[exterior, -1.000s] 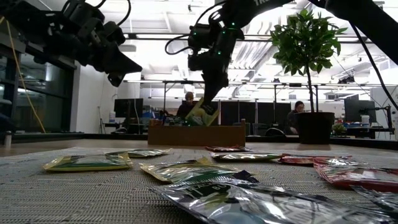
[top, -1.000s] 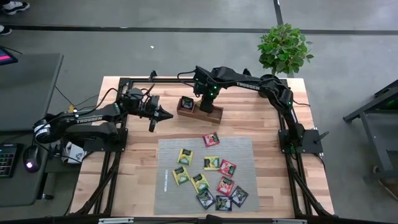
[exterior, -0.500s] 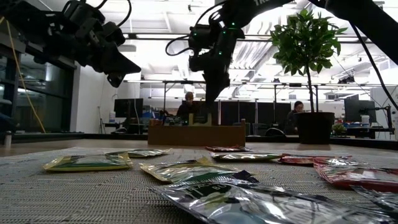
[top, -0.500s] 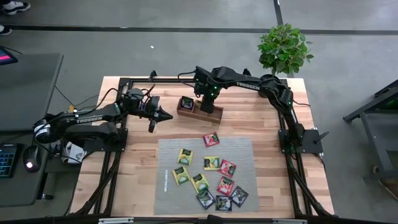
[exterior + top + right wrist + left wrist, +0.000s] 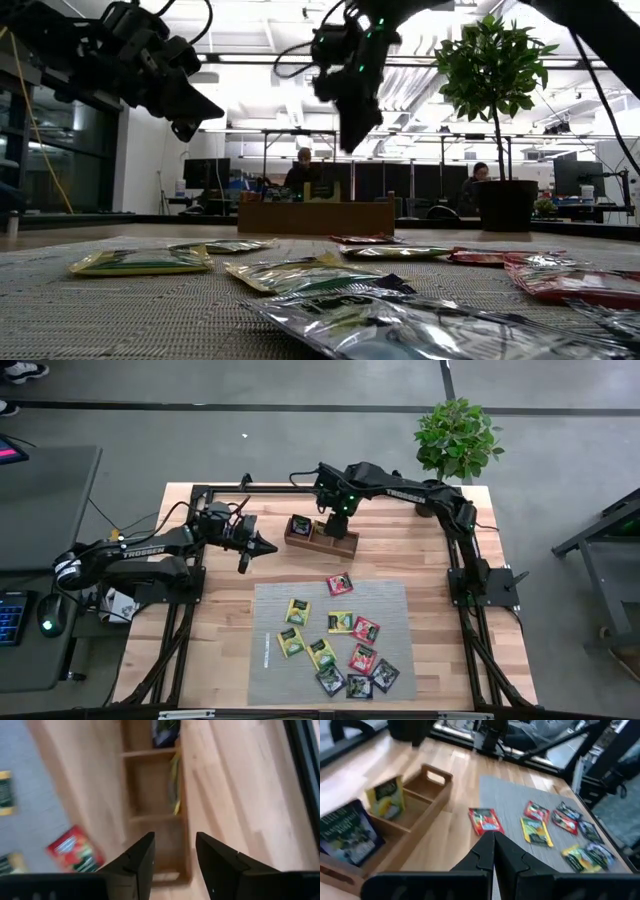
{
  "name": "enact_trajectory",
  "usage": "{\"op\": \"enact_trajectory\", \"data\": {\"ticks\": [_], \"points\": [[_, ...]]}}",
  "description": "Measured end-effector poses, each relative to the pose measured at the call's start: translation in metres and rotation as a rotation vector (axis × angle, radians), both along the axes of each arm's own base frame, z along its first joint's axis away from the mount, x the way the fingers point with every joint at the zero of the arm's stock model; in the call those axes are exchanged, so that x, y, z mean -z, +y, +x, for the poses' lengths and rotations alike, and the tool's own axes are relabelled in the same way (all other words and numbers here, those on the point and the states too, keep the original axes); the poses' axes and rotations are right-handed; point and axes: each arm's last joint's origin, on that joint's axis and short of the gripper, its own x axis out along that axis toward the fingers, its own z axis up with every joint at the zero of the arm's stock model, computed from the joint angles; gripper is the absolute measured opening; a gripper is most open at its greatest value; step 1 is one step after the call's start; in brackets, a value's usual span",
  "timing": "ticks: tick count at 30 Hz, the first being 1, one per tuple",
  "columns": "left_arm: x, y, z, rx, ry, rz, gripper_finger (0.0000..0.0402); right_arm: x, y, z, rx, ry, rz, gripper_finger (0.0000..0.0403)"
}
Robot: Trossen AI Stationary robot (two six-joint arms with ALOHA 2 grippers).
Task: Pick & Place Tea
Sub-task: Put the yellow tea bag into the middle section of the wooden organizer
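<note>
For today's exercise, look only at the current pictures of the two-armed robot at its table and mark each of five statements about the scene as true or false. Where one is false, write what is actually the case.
1. The right gripper is open and holds nothing. True.
2. A yellow-green tea sachet stands in the middle compartment of the brown wooden tray. True.
3. The left gripper is open above the large grey mat. False: it is shut and hangs over bare wooden table, left of the tray.
4. All three tray compartments hold a sachet. False: one end compartment is empty; a black tea sachet fills the other end.
5. A red-pink tea sachet lies on the mat's edge nearest the tray. True.
</note>
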Motion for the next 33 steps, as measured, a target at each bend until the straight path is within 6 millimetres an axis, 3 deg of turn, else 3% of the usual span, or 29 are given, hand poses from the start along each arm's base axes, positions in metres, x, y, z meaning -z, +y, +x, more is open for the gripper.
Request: {"op": "enact_trajectory", "data": {"ticks": [5,10,15,21,26,33], "points": [[0.010,-0.003,-0.004,0.048,0.093,-0.031,0.0001,-0.027,0.026,-0.012,-0.003,-0.034,0.013,0.0138],[0.016,-0.008,-0.005,0.077,0.149,-0.014,0.0001,-0.033,0.062,-0.011,-0.005,-0.148,0.046,0.0125],[0.017,-0.016,-0.001,0.127,0.159,0.010,0.0001,-0.006,0.105,-0.008,0.024,-0.231,0.078,0.0090],[0.024,-0.033,0.008,0.172,0.215,0.029,0.0001,0.035,0.156,-0.006,0.062,-0.266,0.124,0.0010],[0.029,-0.053,0.016,0.179,0.264,0.016,0.0001,0.050,0.189,-0.009,0.027,-0.270,0.117,0.0004],[0.031,-0.077,0.020,0.064,0.315,-0.032,0.0001,0.068,0.214,-0.012,-0.096,-0.324,0.147,0.0002]]}}
